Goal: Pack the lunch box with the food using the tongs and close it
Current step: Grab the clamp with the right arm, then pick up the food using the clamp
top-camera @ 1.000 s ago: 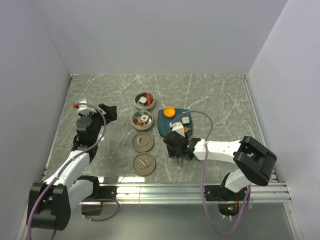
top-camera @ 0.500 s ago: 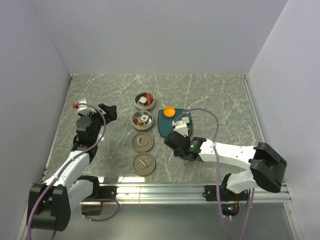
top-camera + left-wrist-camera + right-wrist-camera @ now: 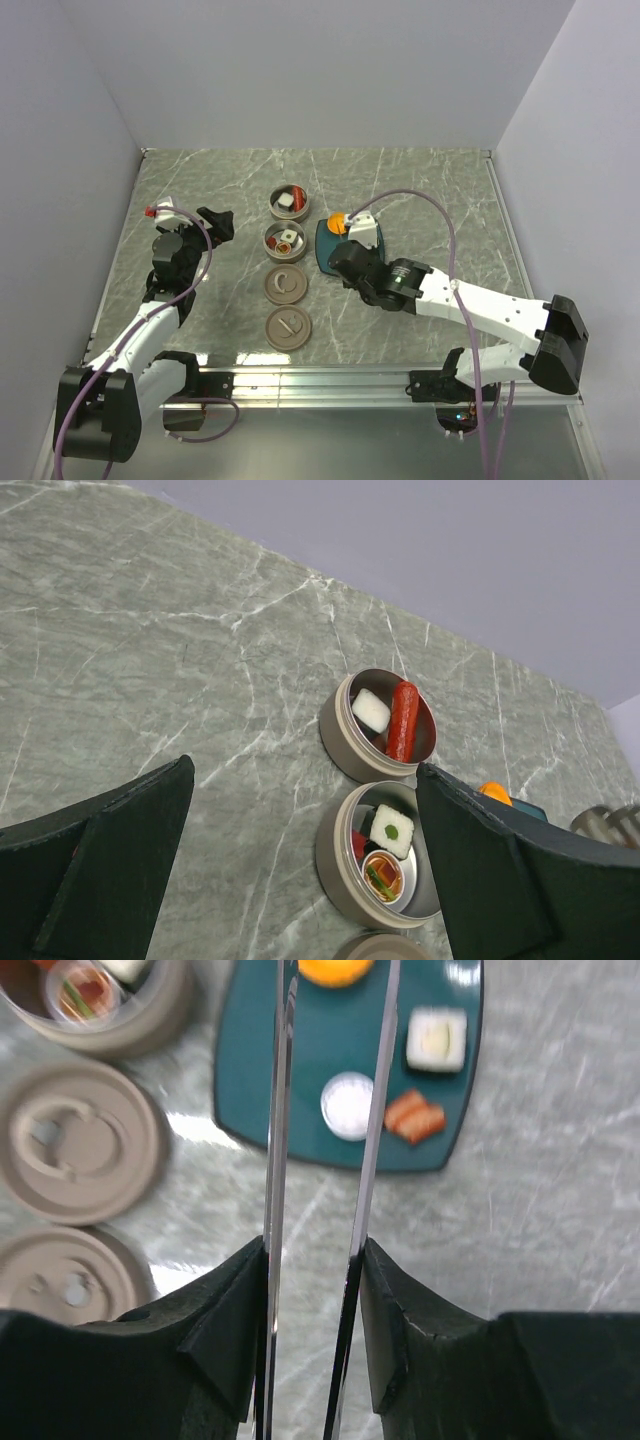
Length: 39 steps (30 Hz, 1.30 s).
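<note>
My right gripper (image 3: 312, 1260) is shut on the tongs (image 3: 278, 1110), one slim metal arm against each finger. The tongs reach out over the teal plate (image 3: 250, 1090). On the plate lie the food pieces: an orange ball (image 3: 335, 968), a white cube (image 3: 436, 1038), a white round piece (image 3: 348, 1106) and sausage pieces (image 3: 415, 1117). From above, the right gripper (image 3: 345, 262) covers much of the plate (image 3: 322, 240). The lunch box is two open round tins (image 3: 289, 201) (image 3: 285, 241), each holding food. My left gripper (image 3: 305, 770) hangs open and empty, left of the tins.
Two round lids (image 3: 285, 285) (image 3: 288, 327) lie flat in front of the tins. The far tin (image 3: 335, 740) holds a white cube and a red sausage. The near tin (image 3: 335, 865) holds a white cube and a small sauce cup. Grey walls enclose the marble table.
My right arm has moved away from the table's near edge and over the plate, and its jaws have closed in on the tongs. The left arm has stayed still.
</note>
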Motion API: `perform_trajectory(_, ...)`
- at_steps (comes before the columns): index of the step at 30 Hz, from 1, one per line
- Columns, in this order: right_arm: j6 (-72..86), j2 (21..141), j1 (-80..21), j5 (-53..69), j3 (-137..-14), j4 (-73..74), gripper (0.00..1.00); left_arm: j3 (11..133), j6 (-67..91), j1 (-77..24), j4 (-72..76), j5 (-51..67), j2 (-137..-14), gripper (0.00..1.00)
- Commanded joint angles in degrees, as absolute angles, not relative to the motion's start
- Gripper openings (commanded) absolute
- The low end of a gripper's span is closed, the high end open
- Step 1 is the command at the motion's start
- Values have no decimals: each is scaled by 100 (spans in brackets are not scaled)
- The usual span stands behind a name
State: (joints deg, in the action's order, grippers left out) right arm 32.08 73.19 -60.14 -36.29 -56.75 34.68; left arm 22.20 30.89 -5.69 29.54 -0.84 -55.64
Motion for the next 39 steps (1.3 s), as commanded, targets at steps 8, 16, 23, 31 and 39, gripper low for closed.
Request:
perform_trajectory(8,2338,7444,-5678,-3508,-6065,2586,50,2355,3094,-545,3199,18,-5476,99)
perform_trajectory(16,2162,7655,-5239,-2928,-5670,1979,53,2355,3094,-545,3208,17,-5502,99)
perform_trajectory(23,2145,7936,-5001,-2628,-5494,1741,56,2355,3102,-545,3217,17,-5502,99)
perform_trajectory(31,2188,8358,-4781,-2259,-5379,1564,56,2347,3094,-545,3217,18,-5511,99)
perform_trajectory(39,2180,8516,-4597,-2030,-5353,1494,56,2338,3094,-545,3226,18,-5502,100)
